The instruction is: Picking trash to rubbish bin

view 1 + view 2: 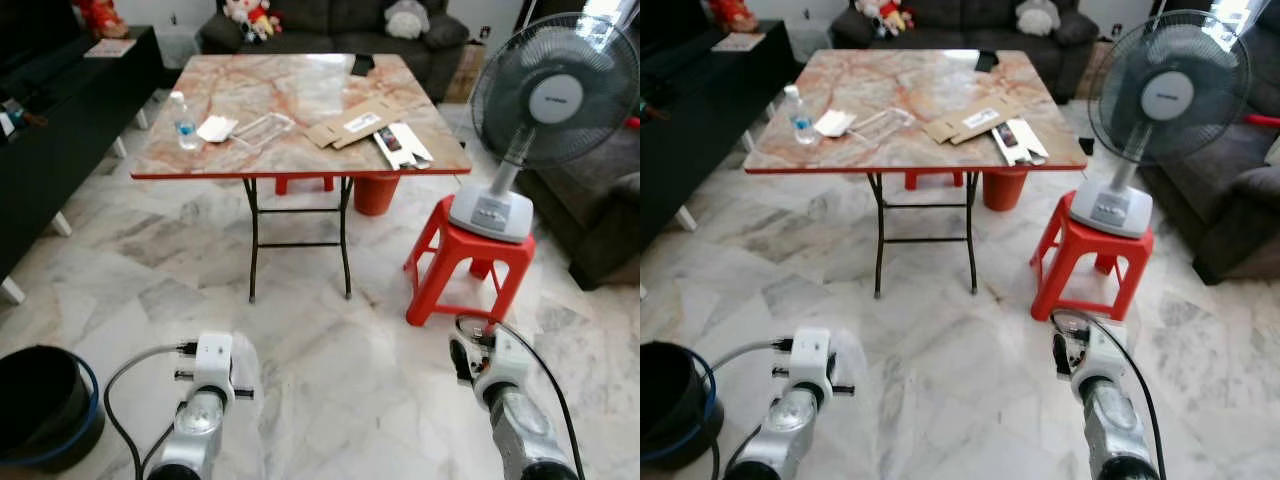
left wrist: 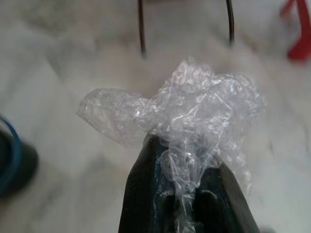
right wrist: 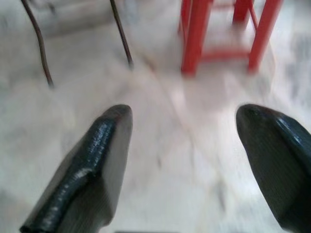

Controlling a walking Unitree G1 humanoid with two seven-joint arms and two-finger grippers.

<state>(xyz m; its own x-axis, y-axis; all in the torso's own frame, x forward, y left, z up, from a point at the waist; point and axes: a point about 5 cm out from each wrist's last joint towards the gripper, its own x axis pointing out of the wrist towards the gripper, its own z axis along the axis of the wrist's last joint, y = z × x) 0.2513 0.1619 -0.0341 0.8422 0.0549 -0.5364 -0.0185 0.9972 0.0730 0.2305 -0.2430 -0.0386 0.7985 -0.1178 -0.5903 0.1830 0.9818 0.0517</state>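
The floor (image 1: 330, 350) is pale grey-veined marble tile, glossy under even daylight. In the middle stands a folding worktop (image 1: 300, 90) with a reddish marbled top, red edge and thin black crossed legs. To its right a red plastic stool (image 1: 468, 262) carries a grey standing fan (image 1: 545, 95). Behind the worktop sits a dark sofa (image 1: 340, 25) with soft toys on it; another dark sofa (image 1: 600, 215) stands at the right. A long black cabinet (image 1: 60, 120) runs along the left. An orange tub, perhaps a bucket (image 1: 376, 192), sits under the worktop's far side.
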